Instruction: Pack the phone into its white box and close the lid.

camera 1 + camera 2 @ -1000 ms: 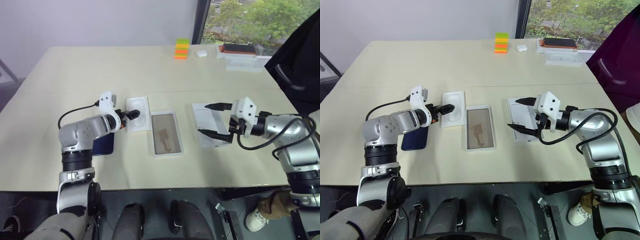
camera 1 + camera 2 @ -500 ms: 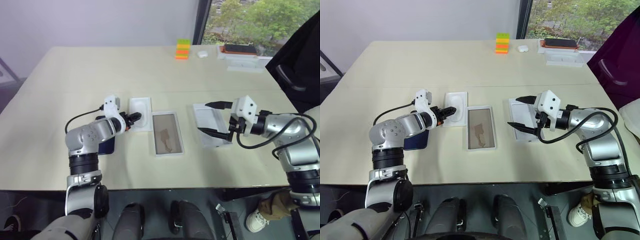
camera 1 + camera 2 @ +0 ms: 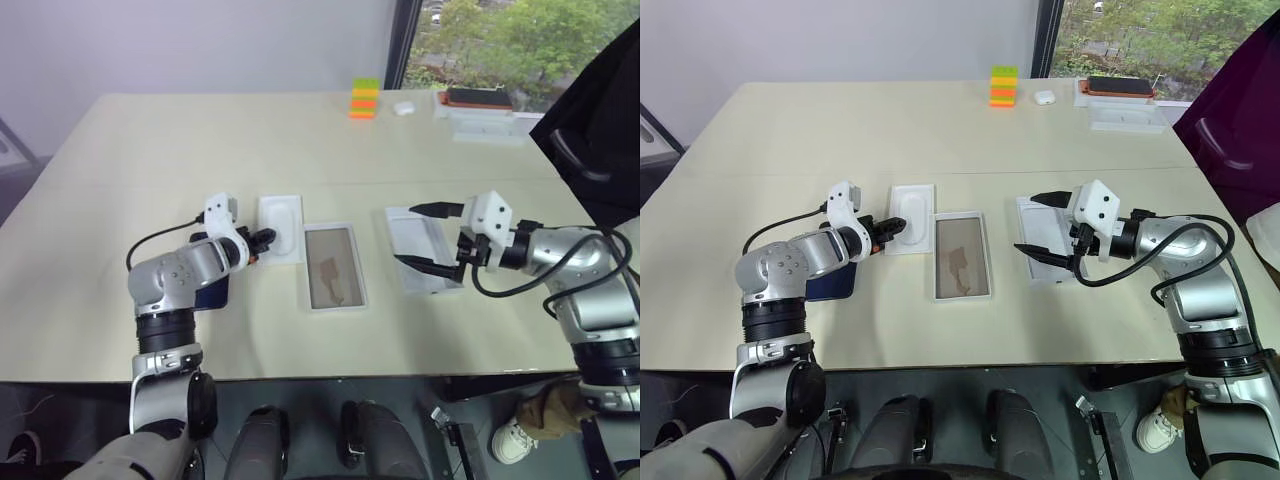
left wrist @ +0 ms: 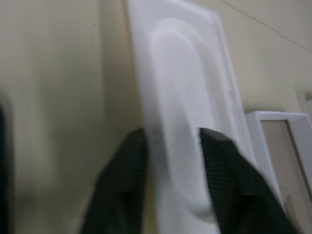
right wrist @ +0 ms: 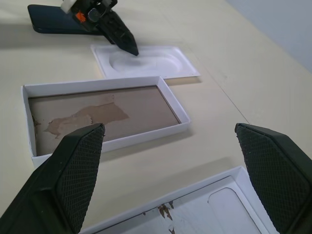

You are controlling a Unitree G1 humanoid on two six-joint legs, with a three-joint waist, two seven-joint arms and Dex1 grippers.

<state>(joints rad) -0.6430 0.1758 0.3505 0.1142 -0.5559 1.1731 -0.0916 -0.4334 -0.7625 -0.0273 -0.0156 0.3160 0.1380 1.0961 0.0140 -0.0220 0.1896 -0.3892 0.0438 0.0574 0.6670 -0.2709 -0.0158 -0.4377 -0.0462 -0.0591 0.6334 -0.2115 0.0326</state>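
The dark blue phone (image 3: 210,292) lies flat on the table, half hidden under my left forearm. The white box (image 3: 335,255), with its tan floor, stands open at the table's middle. The lid (image 3: 435,240) lies to its right, white inside facing up. My left gripper (image 3: 266,238) is at the near left edge of a flat white insert (image 3: 282,215) with an oval recess. In the left wrist view its fingers (image 4: 131,156) have closed in on that insert (image 4: 180,97). My right gripper (image 3: 405,236) hovers wide open over the lid, holding nothing.
At the far edge stand a stack of coloured blocks (image 3: 363,98), a small white case (image 3: 403,106) and a clear tray (image 3: 485,122) with a dark device on it. A person in dark clothes (image 3: 600,110) is at the right edge.
My left gripper's fingers have closed from wide open onto the insert, and the left elbow has swung in towards the table. The right arm has not moved.
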